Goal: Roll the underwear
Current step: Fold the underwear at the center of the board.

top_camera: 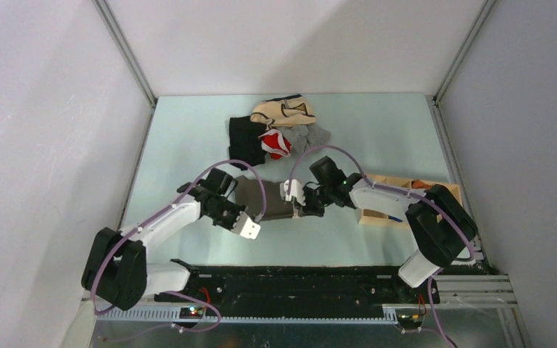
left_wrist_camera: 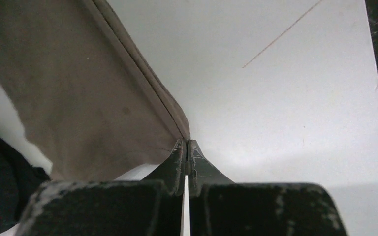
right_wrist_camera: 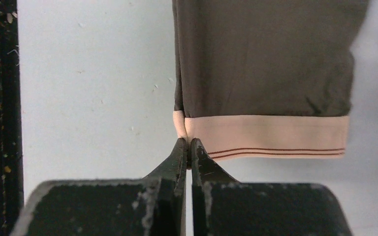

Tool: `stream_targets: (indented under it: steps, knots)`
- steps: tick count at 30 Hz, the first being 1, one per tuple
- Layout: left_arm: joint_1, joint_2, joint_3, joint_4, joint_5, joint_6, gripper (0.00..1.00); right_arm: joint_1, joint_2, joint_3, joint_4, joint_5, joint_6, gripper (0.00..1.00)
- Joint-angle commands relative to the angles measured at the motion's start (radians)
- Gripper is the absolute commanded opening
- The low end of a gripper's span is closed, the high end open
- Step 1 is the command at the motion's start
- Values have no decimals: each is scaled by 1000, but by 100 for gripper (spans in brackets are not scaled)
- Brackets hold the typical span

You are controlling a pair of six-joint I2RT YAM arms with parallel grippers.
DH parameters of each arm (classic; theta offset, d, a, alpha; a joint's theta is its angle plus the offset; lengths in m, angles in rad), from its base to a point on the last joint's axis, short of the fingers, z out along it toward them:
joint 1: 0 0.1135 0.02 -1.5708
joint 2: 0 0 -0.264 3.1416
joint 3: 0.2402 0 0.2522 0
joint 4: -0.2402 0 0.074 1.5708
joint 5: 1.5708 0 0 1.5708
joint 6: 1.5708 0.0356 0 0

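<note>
The underwear (right_wrist_camera: pixel 263 59) lies partly on the worktop (top_camera: pixel 188 138). The left end effector (left_wrist_camera: pixel 186 147) pinches its hem corner, and the right end effector (right_wrist_camera: pixel 188 145) pinches the waistband (right_wrist_camera: pixel 266 130) corner. Both grips look thin, so the fabric may slip out once rolling pulls on it.

Underwear (right_wrist_camera: pixel 266 59) of soft matt cloth — table (right_wrist_camera: pixel 93 73) smooth and matt.

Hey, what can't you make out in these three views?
Top view: the left arm and right arm cover parts of the underwear.
Left wrist view: the left tool is shut on a hem; the rest runs off the top and left edges.
Right wrist view: the right tool pinches the waistband corner; the top edge cuts off the legs.
Top view: the clothes pile may hide pieces underneath.
</note>
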Motion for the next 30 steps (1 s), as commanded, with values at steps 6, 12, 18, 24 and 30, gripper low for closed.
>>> stream_targets:
  steps: [6,12,18,24,30]
  knots:
    - [-13,63,185,-290,125,-146,0,-92,-84,100,-422,-200,-95,0]
    - [-31,146,248,-330,202,-248,0,-130,-36,151,-534,-279,-77,0]
    - [-24,278,427,-449,199,-245,0,-181,12,194,-627,-333,-108,0]
    - [-19,426,612,-582,156,-195,0,-243,116,300,-733,-392,-94,0]
    - [-18,563,790,-676,107,-173,0,-288,212,414,-832,-404,-82,0]
